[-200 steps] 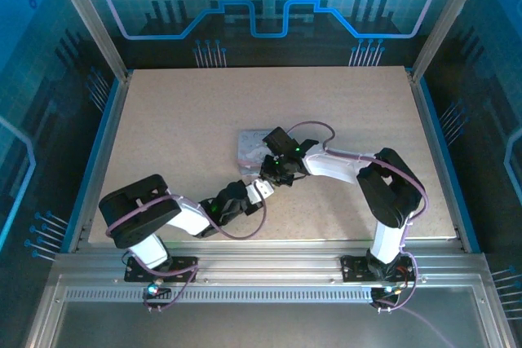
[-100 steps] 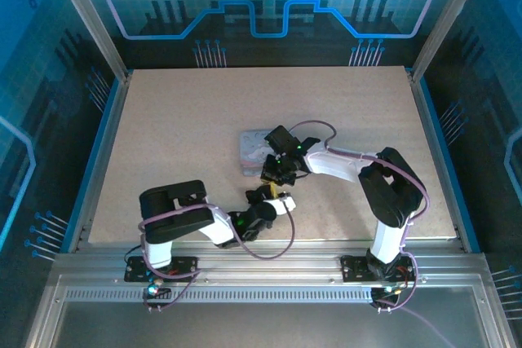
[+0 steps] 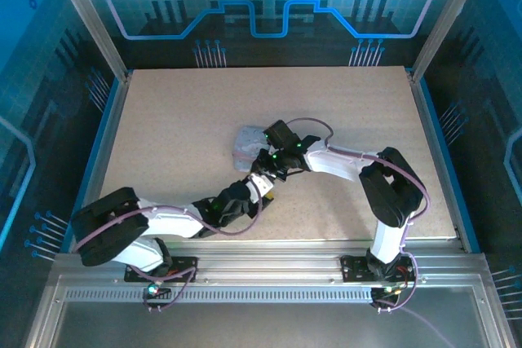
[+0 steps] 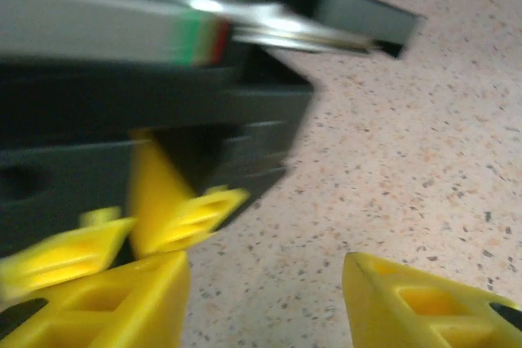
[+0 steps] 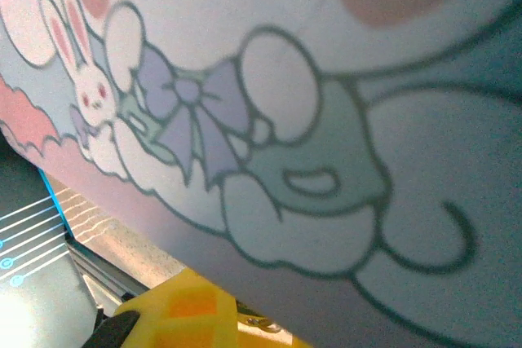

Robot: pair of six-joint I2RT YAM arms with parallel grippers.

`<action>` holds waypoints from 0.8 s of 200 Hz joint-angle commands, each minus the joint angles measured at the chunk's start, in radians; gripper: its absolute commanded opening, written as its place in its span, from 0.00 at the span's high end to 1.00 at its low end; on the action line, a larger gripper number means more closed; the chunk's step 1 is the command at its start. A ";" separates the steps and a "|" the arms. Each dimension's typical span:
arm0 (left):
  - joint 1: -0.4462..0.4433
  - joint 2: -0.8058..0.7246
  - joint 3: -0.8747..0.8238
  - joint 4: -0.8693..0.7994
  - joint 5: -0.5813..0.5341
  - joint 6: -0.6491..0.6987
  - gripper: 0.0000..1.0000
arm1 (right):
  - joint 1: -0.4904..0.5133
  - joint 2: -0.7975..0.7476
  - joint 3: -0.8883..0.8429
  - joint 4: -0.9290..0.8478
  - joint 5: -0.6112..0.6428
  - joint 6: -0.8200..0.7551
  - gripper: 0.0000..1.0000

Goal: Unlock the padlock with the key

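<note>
The pale cartoon-printed tin (image 3: 247,144) lies mid-table; its printed face (image 5: 326,120) sits very close in the right wrist view. My right gripper (image 3: 272,165) is at the tin's near right edge, with one yellow finger (image 5: 183,311) showing under the tin. A tiny metal piece (image 5: 265,325) glints beside that finger; I cannot tell whether it is the padlock or the key. My left gripper (image 3: 263,186) (image 4: 265,283) is open over bare table, just in front of the right gripper's black body (image 4: 163,120) and its yellow fingers (image 4: 188,211).
A blurred grey band with a shiny metal edge (image 4: 294,36) crosses above the right gripper in the left wrist view. The speckled tabletop (image 3: 179,112) is framed by blue rails (image 3: 98,152). Both arms crowd the middle near the front.
My left arm swung out to the right and back, its elbow now stretched far left, with the gripper again just below the right one. The tin has shifted slightly left and turned.
</note>
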 commanded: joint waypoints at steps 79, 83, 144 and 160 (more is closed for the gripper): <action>0.463 -0.185 -0.150 -0.017 0.670 -0.546 0.44 | -0.018 -0.031 -0.070 0.024 -0.074 0.027 1.00; 0.467 -0.172 -0.153 0.000 0.680 -0.553 0.45 | -0.018 -0.030 -0.072 0.026 -0.073 0.028 1.00; 0.468 -0.023 -0.184 0.273 0.711 -0.655 0.61 | -0.020 -0.032 -0.094 0.061 -0.083 0.053 1.00; 0.468 -0.005 -0.191 0.307 0.701 -0.669 0.63 | -0.020 -0.032 -0.094 0.066 -0.086 0.056 1.00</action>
